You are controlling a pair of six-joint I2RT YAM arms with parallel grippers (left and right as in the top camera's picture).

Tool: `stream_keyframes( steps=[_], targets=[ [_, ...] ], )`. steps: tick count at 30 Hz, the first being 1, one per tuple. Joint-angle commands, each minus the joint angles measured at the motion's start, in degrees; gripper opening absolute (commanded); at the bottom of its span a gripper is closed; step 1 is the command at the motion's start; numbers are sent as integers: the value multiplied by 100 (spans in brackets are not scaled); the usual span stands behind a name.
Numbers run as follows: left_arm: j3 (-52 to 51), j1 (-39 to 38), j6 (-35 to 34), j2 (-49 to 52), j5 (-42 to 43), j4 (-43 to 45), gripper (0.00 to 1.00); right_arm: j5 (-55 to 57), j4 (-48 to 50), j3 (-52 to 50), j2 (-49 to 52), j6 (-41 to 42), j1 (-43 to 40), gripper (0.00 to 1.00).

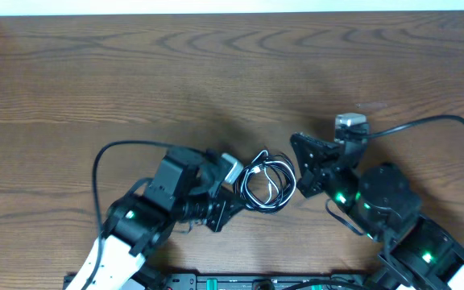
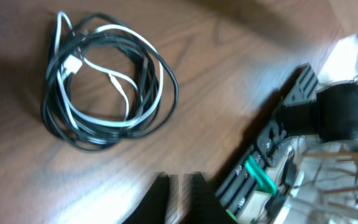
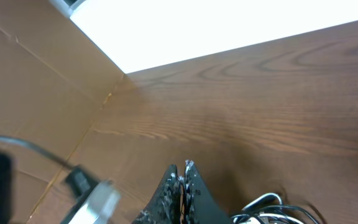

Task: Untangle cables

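Left hand narrowly parted, right hand closed, both empty, while the cables sit in one tangled coil between the hands on the desk, seemingly none separated yet.

The brown wood-grain table carries one coil of black and white cables, just ahead of the left gripper and beside the right gripper.

Left gripper black; arms black, green lights, white link.
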Motion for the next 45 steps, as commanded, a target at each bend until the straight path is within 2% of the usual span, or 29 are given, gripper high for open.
stream_keyframes(
  steps=[1,3,4,5,6,9,14,21,30,38,43,44,45],
  targets=[
    [33,-20,-205,372,-61,214,53,192,-369,83,-74,-109,-22,1],
    [33,-20,-267,566,-61,332,66,380,-866,83,-24,-103,-22,1],
    [33,-17,-367,647,-63,393,67,501,-1163,83,35,-94,-22,1],
    [35,-13,-459,713,-61,455,68,581,-1453,83,107,-61,-22,8],
    [35,-13,-516,754,-61,514,68,658,-1775,81,210,-11,-22,22],
    [48,-13,-645,780,-63,603,68,647,-2352,76,557,116,-22,44],
    [258,-13,-745,656,-15,514,66,466,-2778,74,1364,140,-22,55],
    [721,-13,-916,50,-17,337,59,295,-2518,74,2608,153,-22,54],
    [807,-13,-1062,-922,-20,-4,58,409,-1561,74,3777,153,-24,52],
    [807,-13,-1062,-1202,-20,-409,58,518,-951,74,4489,153,-92,51],
    [807,-13,-1060,-1202,-20,-579,58,520,-769,74,4706,153,-190,47],
    [807,-13,-1060,-1202,-20,-588,58,518,-743,74,4730,153,-216,45],
    [807,-13,-1060,-1202,-20,-595,58,516,-717,74,4741,153,-240,38]
  ],
)
